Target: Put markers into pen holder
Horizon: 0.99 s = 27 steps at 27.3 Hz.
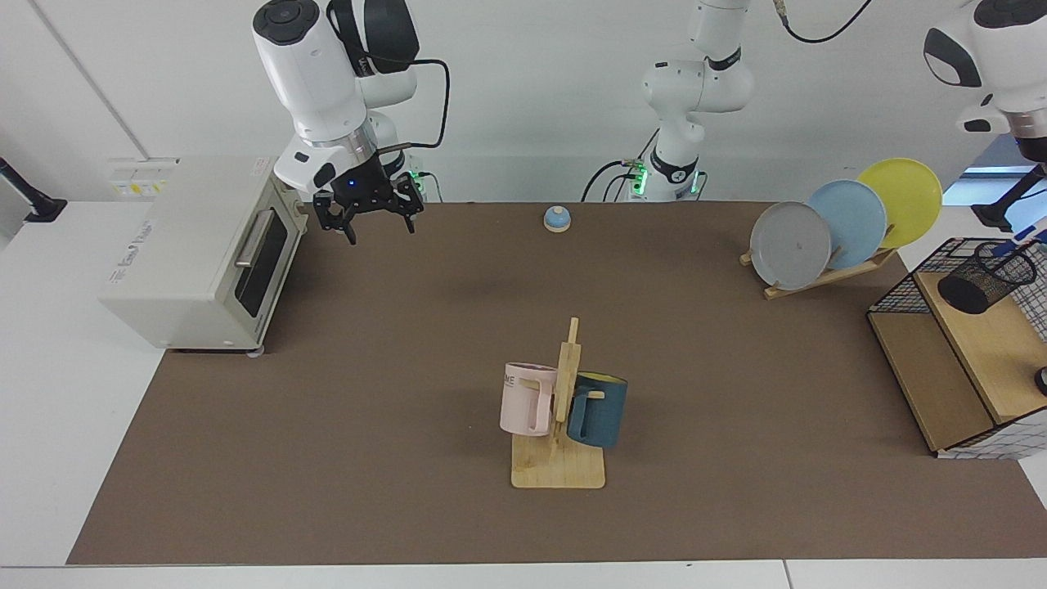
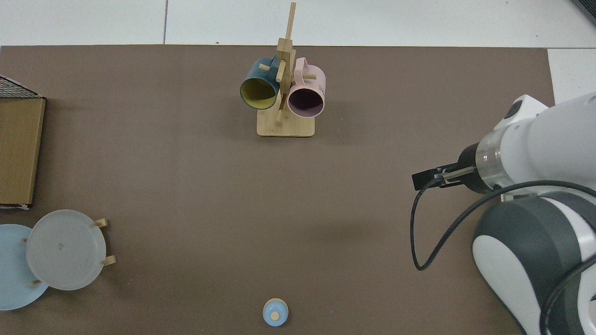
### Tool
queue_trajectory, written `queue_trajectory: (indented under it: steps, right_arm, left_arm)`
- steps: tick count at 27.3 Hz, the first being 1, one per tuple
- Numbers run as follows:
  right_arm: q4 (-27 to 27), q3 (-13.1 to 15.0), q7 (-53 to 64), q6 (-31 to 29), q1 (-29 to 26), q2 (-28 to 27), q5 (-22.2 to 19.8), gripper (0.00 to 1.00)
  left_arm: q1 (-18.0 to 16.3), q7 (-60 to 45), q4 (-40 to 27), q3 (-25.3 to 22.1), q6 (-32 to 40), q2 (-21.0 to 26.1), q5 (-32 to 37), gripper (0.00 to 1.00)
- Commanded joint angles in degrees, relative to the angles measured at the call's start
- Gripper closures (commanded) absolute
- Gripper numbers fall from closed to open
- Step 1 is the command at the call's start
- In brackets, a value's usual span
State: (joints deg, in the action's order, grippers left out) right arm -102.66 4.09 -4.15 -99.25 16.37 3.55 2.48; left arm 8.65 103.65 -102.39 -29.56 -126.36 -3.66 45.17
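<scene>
the left gripper (image 1: 1032, 235), fingers hidden so i cannot tell their state, is hanging beside the black wire-mesh pen holder (image 1: 985, 277); the marker needs lowering in. the right gripper (image 1: 368, 214) is moving toward the oven, spread open.

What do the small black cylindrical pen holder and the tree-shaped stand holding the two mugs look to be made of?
The small black cylindrical pen holder looks like matte wire mesh, probably metal: the shelf shows through its wall. The tree-shaped mug stand looks like pale unpainted wood, possibly bamboo, judging by its light tan flat base and pegs.
</scene>
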Motion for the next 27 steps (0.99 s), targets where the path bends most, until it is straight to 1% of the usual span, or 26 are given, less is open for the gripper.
queue_trajectory:
  steps: [1,3,8,11,17,21,22,23,24,25,27]
  right_arm:
    - [0.4,0.4,-3.3,2.2,-5.3,1.3,-2.2,0.00]
    - [0.4,0.4,-3.2,2.7,-6.9,1.3,-3.0,0.00]
    - [0.5,0.4,-3.8,4.6,-7.4,1.4,-3.1,0.00]
    - [3.9,0.7,-3.6,6.3,-8.6,0.6,-3.3,0.00]
    - [3.3,0.5,-3.2,5.4,-11.5,1.5,-3.0,0.00]
    - [2.8,0.4,-3.2,5.6,-13.1,1.9,-2.3,0.00]
    - [2.7,0.4,-3.2,5.4,-12.9,1.9,-2.4,0.00]
    - [2.9,0.4,-3.4,5.1,-12.6,1.7,-2.4,0.00]
    - [3.0,0.0,-3.5,4.9,-12.4,1.6,-3.2,0.00]
    - [3.0,-0.2,-3.6,4.8,-12.2,1.6,-3.5,0.00]
    - [3.3,-0.3,-3.6,5.4,-11.9,1.4,-3.5,0.00]
  left_arm:
    - [0.2,3.4,2.2,-1.1,-3.3,2.2,1.1,1.00]
    - [-0.3,5.7,2.2,-1.3,-4.9,2.2,0.9,1.00]
    - [-0.4,6.9,2.1,-1.9,-6.1,2.9,1.1,1.00]
    - [-0.5,7.9,1.8,-2.0,-6.0,2.9,1.0,1.00]
    - [-0.5,9.5,0.7,-2.0,-6.0,2.9,0.9,1.00]
    - [-0.5,9.6,0.0,-3.1,-6.1,3.0,0.9,1.00]
    - [-0.4,9.6,0.0,-3.1,-6.0,3.0,0.9,0.95]
    - [-0.3,9.8,0.0,-3.1,-6.2,3.1,0.9,0.63]
    - [-0.3,10.0,0.1,-3.1,-6.4,3.4,0.6,0.01]
    - [-0.3,9.8,0.2,-3.1,-6.5,3.7,0.3,0.02]
    - [-0.3,9.6,0.4,-3.1,-6.7,4.0,-0.1,0.00]
